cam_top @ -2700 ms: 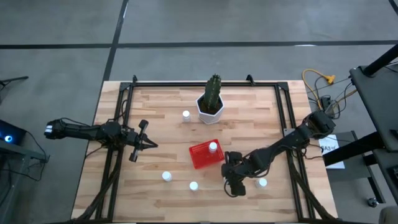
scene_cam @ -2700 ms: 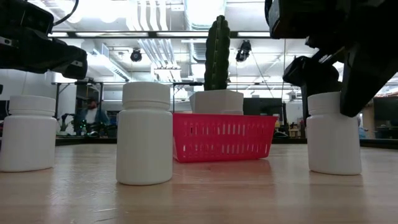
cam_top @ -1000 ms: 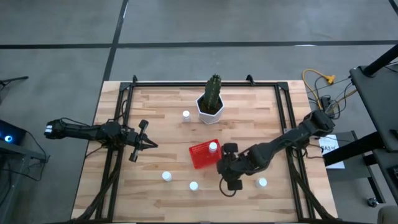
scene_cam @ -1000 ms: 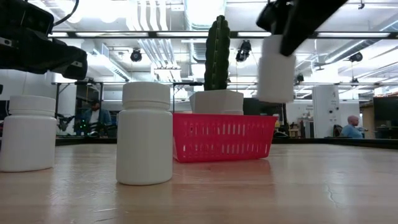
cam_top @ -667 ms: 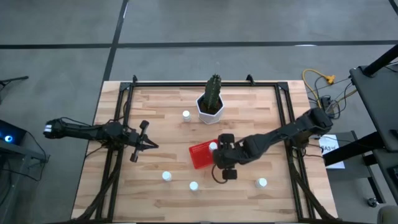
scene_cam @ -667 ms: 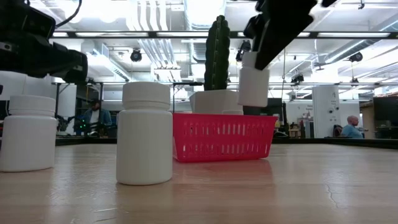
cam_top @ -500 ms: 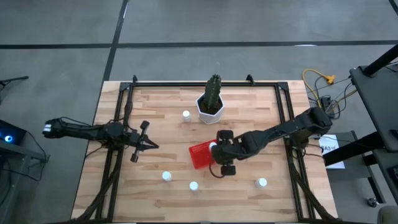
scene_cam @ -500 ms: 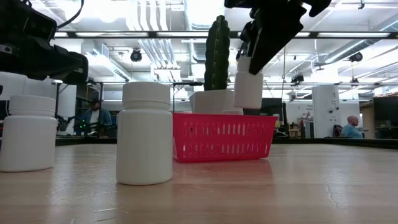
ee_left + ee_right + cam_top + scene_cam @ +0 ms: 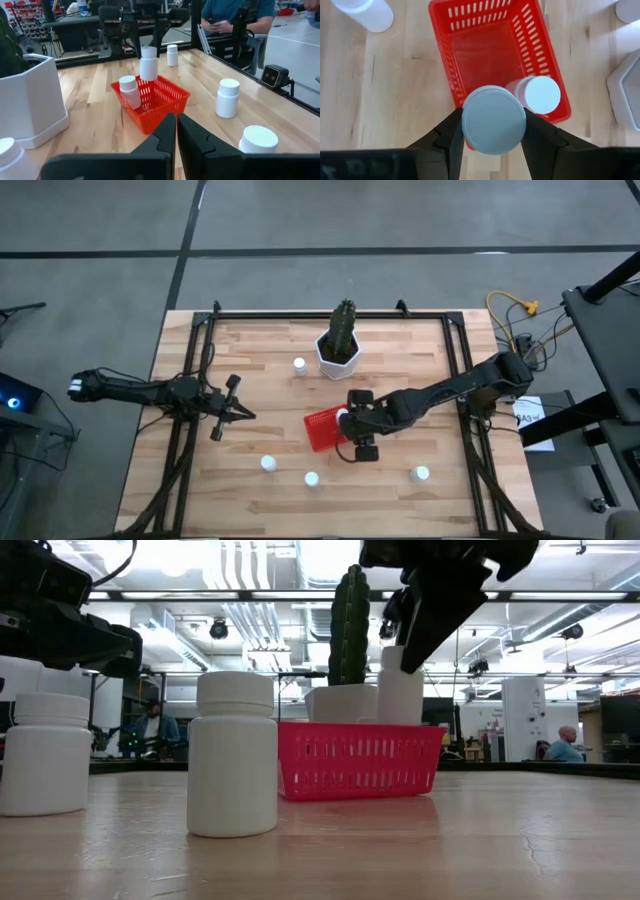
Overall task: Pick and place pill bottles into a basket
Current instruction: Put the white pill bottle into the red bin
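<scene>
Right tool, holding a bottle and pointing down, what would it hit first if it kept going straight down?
Probably the basket: the right tool holds its bottle over the basket's near rim, beside the bottle inside. Depth is unclear; it might catch that rim.

My right gripper (image 9: pixel 493 131) clamps one upright white pill bottle (image 9: pixel 493 119) over the red basket (image 9: pixel 470 45); another bottle (image 9: pixel 539 94) stands inside it.

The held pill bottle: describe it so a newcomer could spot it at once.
Start at the red basket near the middle of the wooden table. The right gripper hangs over the basket's edge, jaws shut on a pill bottle. It is the only bottle in the air; another bottle stands inside the basket, the rest on the table.
</scene>
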### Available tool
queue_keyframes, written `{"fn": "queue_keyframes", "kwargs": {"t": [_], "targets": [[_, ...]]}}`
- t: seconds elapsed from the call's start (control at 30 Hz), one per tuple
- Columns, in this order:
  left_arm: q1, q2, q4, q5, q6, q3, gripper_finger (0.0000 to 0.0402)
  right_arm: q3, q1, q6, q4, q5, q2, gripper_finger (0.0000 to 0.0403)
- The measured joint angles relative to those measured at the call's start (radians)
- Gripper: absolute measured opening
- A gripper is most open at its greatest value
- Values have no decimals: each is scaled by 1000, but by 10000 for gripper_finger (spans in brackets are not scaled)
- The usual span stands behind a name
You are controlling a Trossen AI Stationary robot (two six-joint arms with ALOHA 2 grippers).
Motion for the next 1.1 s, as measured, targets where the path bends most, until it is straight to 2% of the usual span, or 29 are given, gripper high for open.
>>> {"fn": "queue_keyframes", "kwargs": {"t": [0.4,0.6,1.1], "targets": [[0,0,2,0,0,0,0,-15,-17,-17,33,-2,1,143],[0,0,3,0,0,0,0,-28,-17,-33,81,-53,1,143],[0,0,4,0,0,0,0,-103,-23,-26,104,-52,1,143]]}}
